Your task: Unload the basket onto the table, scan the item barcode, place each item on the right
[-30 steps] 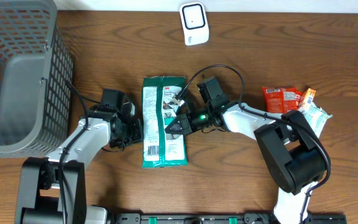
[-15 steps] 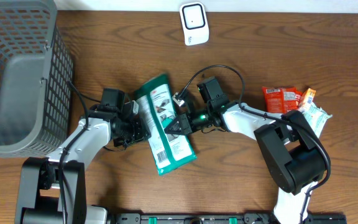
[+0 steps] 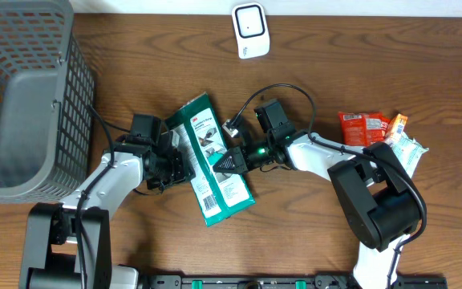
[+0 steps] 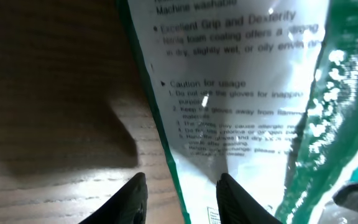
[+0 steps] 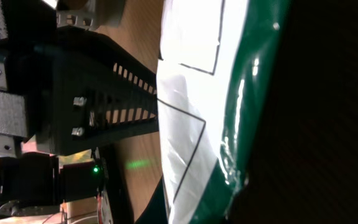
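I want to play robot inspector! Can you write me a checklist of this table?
Surface: brown wooden table.
Job's things: green-and-white flat plastic package, askew, centre; white boxy barcode scanner, far edge.
Clutter: grey plastic mesh basket, left; red foil snack packet and white-and-green packet, right.
Grippers: left gripper open at package's left edge; right gripper shut on its right side.
Cables: black cable looped by right arm.
Surroundings: nothing seen.
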Robot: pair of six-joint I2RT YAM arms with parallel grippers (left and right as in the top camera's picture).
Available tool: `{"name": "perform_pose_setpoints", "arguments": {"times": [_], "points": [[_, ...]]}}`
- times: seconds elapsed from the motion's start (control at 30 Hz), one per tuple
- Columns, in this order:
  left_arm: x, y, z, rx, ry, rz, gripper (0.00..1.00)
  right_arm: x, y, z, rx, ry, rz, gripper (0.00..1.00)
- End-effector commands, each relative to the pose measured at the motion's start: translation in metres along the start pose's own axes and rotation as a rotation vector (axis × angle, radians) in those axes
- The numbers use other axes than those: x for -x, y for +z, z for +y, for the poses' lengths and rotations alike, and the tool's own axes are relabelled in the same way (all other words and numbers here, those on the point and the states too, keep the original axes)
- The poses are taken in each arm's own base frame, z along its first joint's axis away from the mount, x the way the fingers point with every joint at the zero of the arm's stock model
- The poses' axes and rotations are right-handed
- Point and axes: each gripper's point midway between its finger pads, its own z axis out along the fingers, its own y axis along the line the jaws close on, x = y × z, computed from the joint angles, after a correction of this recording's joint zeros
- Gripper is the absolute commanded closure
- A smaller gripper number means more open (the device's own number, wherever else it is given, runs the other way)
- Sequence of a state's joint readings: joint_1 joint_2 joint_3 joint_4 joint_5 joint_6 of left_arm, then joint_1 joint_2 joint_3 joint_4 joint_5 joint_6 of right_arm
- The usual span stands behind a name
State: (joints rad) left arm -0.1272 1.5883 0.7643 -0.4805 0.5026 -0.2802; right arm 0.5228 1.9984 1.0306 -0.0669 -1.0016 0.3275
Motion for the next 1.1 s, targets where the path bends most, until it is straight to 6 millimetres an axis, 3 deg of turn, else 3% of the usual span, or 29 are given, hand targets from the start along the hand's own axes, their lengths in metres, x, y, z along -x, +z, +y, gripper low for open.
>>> {"name": "perform_pose_setpoints", "arguments": {"times": [0.0, 0.23, 0.37, 0.5, 0.6, 0.63, 0.7, 1.07], "points": [[-0.005, -0.005, -0.012, -0.057, 0.022, 0.014, 0.58, -0.001, -0.005, -0.006, -0.008, 0.006, -0.001, 0.99], [0.009, -0.035, -0.018, -0.024, 0.078, -0.125, 0.53, 0.007, -0.026, 0.001, -0.098, -0.063, -0.039, 0.99], [0.026, -0.06, -0.004, 0.105, 0.087, -0.271, 0.46, 0.007, -0.041, -0.007, -0.251, -0.09, -0.057, 0.99], [0.041, -0.085, 0.015, 0.244, 0.045, -0.405, 0.3, 0.008, -0.057, -0.009, -0.366, -0.102, -0.076, 0.99], [0.048, -0.097, 0.03, 0.328, 0.018, -0.464, 0.28, 0.008, -0.068, -0.012, -0.442, -0.1, -0.091, 0.99], [0.049, -0.099, 0.034, 0.347, 0.011, -0.471, 0.27, 0.008, -0.072, -0.014, -0.467, -0.099, -0.095, 0.99], [0.047, -0.099, 0.037, 0.356, 0.004, -0.462, 0.16, 0.008, -0.078, -0.016, -0.512, -0.105, -0.101, 0.99], [0.045, -0.098, 0.038, 0.359, 0.002, -0.453, 0.15, 0.008, -0.095, -0.01, -0.585, -0.121, -0.125, 0.99]]}}
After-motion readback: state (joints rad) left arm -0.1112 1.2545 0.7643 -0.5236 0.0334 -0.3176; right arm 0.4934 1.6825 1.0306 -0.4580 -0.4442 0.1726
